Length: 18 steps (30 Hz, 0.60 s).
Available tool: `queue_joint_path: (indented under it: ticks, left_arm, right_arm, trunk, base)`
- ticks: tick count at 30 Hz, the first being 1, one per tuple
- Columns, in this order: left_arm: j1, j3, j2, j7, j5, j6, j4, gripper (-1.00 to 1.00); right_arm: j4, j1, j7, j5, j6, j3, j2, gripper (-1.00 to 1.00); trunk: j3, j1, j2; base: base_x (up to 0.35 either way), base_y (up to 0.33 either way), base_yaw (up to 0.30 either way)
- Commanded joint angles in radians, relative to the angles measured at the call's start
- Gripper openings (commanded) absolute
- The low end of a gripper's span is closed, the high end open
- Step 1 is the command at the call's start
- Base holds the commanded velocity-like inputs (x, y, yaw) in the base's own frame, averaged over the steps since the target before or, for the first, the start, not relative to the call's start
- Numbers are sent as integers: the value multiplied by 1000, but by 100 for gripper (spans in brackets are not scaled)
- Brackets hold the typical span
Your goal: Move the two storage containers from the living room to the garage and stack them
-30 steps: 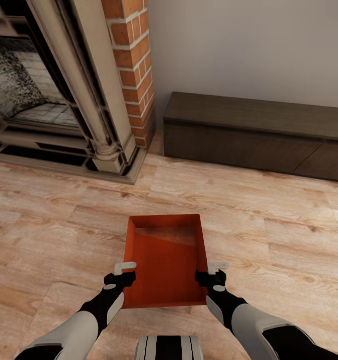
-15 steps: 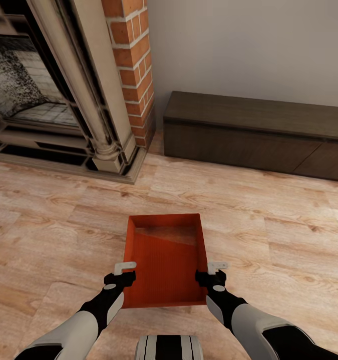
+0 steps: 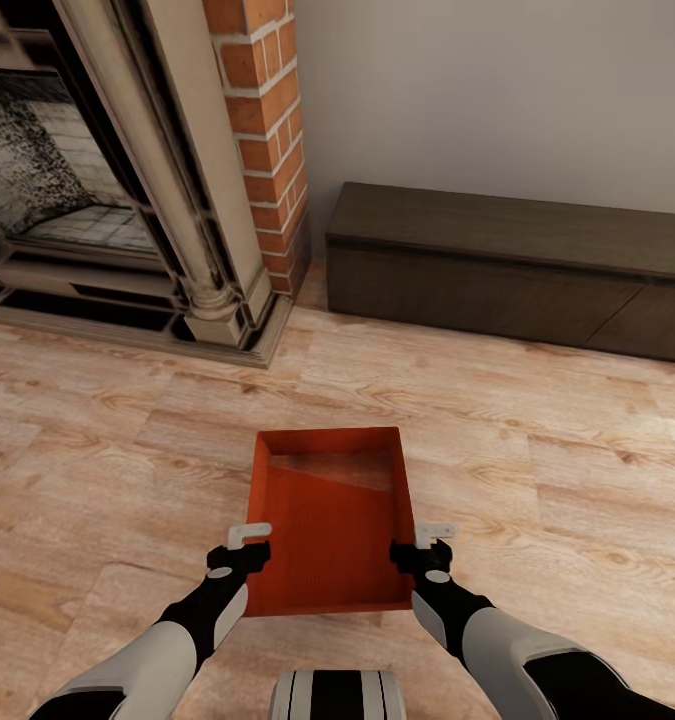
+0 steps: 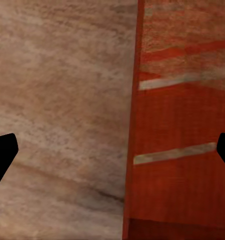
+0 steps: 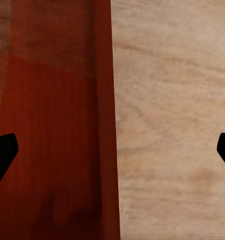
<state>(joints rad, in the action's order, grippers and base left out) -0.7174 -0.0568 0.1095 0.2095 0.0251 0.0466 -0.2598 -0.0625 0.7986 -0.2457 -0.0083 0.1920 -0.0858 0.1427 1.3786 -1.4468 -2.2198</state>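
**Head view: one bin in reach, a long way to go**

Head view shows one storage container (image 3: 329, 520) sitting on the light wood floor (image 3: 537, 440) of the living room, right in front of the robot. It is open on top and has nothing in it.

The left gripper (image 3: 245, 545) is at the bin's left wall and the right gripper (image 3: 427, 545) is at its right wall. In both wrist views the fingers stand wide apart, one on each side of a wall, not squeezing it yet.

So the job has hardly begun, I think. The bin must be grabbed, lifted and carried to the garage. The other bin must go too, then be stacked.

Farther off are a fireplace (image 3: 97, 190), a brick chimney (image 3: 267, 130) and a long dark bench (image 3: 507, 265) by the wall. Nothing sits between the robot and the bin.
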Motion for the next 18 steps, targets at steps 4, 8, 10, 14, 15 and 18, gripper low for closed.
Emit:
queue_joint_path:
  ticks: [4, 8, 10, 14, 15, 18]
  left_arm:
    - [-1, -6, 0, 1, 3, 3, 4, -100]
    - [0, -5, 0, 1, 3, 4, 4, -100]
    - [0, -5, 0, 1, 3, 4, 2, -100]
    - [0, -4, 0, 1, 4, 4, 4, -100]
    - [0, -3, 0, 1, 4, 4, 4, -100]
    - [0, -4, 1, 1, 4, 3, 5, -100]
  right_arm:
    - [1, 1, -6, 2, 1, -10, 1, -100]
    - [1, 1, -6, 3, 1, -11, 1, -100]
    - [1, 1, -6, 4, 1, -12, 1, -100]
    - [1, 1, -5, 5, 0, -12, 1, -100]
    - [1, 1, -5, 5, 0, -12, 1, -100]
    - [1, 1, -5, 5, 0, -12, 1, -100]
  trunk:
    - [1, 0, 0]
    - [1, 0, 0]
    - [1, 0, 0]
    - [1, 0, 0]
    - [1, 0, 0]
    - [1, 0, 0]
  base:
    - [0, 0, 0]
    - [0, 0, 0]
    - [0, 0, 0]
    - [0, 0, 0]
    - [0, 0, 0]
    - [0, 0, 0]
